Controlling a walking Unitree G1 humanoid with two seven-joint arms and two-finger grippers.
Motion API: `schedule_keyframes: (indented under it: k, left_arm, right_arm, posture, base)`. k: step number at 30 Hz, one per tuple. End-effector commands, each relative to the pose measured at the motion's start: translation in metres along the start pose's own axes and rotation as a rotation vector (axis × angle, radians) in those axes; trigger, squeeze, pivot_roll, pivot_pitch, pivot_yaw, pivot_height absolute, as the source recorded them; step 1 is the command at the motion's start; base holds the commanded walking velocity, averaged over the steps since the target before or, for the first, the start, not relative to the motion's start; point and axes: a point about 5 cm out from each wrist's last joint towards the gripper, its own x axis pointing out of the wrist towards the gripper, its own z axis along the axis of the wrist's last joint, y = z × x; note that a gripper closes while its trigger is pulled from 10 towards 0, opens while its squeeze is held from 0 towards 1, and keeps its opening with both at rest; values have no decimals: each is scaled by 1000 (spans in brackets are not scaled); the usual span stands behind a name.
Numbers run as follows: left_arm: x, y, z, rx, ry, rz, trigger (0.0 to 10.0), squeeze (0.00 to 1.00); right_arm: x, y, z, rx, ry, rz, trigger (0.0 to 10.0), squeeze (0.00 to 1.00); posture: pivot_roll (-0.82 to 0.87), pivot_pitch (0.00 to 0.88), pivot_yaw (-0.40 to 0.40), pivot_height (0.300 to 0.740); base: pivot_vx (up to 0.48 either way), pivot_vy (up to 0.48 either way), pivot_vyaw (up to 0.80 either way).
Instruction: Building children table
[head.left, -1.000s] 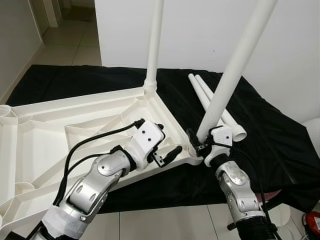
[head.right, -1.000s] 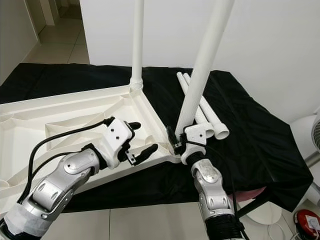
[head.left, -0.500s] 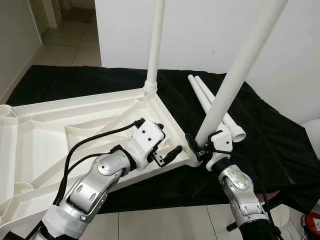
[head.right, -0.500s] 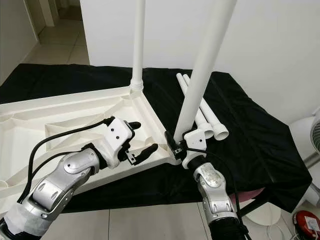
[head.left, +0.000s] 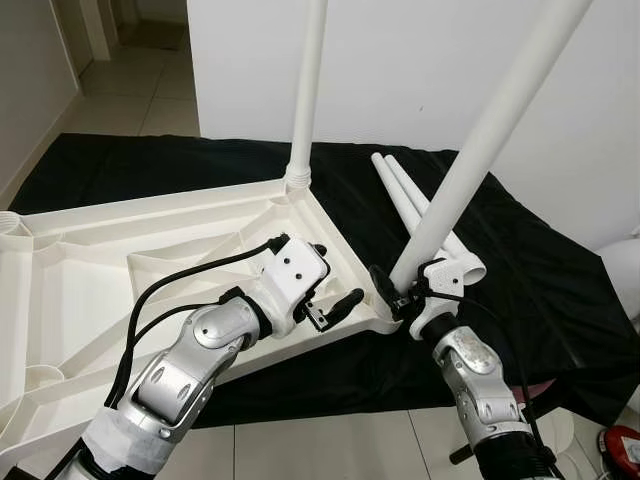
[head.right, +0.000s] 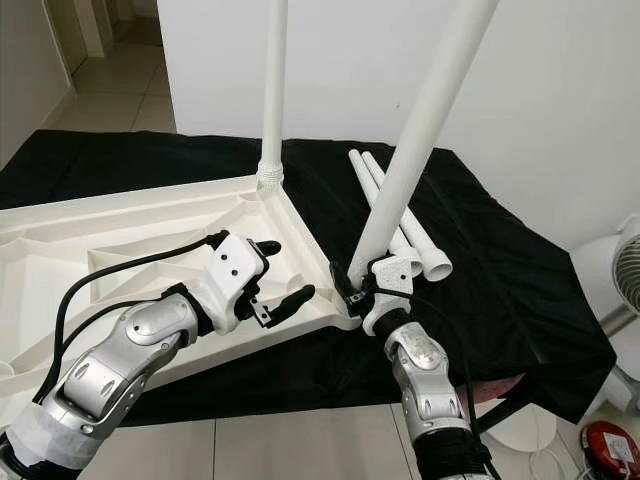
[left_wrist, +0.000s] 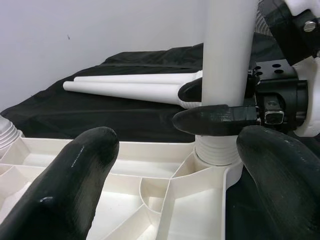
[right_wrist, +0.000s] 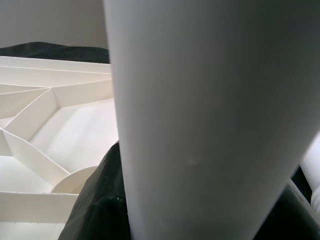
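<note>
Left hand (head.left: 333, 300): fingers spread open, holding nothing, hovering over the near right corner of the table top (head.left: 90, 270), just beside the right hand. In the left wrist view both fingertips (left_wrist: 80, 175) sit apart with the ribbed underside of the table top between them.

Right hand (head.left: 395, 296): closed on the tilted leg (head.left: 480, 140), gripping it low down near its base. One black finger (left_wrist: 215, 120) wraps across the front of the leg just above the ribbed collar.

Tilted leg: base sits at the corner socket (left_wrist: 216, 152) at the near right corner of the table top, shaft leaning up and away to the right. Can't tell whether it's fully seated.

Table top: white plastic, lying upside down, ribs up, on a black cloth (head.left: 560, 300) over a raised table.

Upright leg (head.left: 305, 90): standing vertical in the far corner socket of the table top.

Two spare legs (head.left: 400, 190): lying side by side on the cloth, beyond the right hand, just right of the table top.

White wall (head.left: 400, 60) behind; tiled floor (head.left: 120, 90) runs off to the far left.
</note>
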Motion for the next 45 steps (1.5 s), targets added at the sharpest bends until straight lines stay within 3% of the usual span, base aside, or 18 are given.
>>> schedule_keyframes:
  k: [1, 13, 18, 34, 37, 45]
  left_arm:
    - [1, -4, 8, 30, -25, -88, 10000, 0]
    - [1, -4, 9, 35, -27, -85, 10000, 0]
    - [0, -5, 9, 35, -27, -84, 10000, 0]
    - [0, -5, 10, 38, -28, -83, 10000, 0]
    - [0, -5, 10, 36, -29, -84, 10000, 0]
    - [1, -9, 9, 29, -33, -92, 10000, 0]
  right_arm:
    - [-7, 1, -29, 85, 159, -21, 10000, 0]
    - [-3, -3, -32, 135, 200, -51, 10000, 0]
    - [0, -6, -32, 198, 209, -87, 10000, 0]
    - [3, -2, -26, 189, 168, -103, 10000, 0]
    - [4, 1, -24, 184, 149, -128, 10000, 0]
    - [19, 21, -9, 247, 76, -376, 10000, 0]
  posture:
    - [21, 0, -86, 740]
    - [23, 0, -90, 740]
    - [26, 0, -92, 740]
    - [26, 0, -94, 740]
    - [23, 0, -96, 740]
    - [20, 0, -97, 740]
  base:
    - [0, 0, 0]
    - [0, 0, 0]
    - [0, 0, 0]
    - [0, 0, 0]
    - [0, 0, 0]
    - [0, 0, 0]
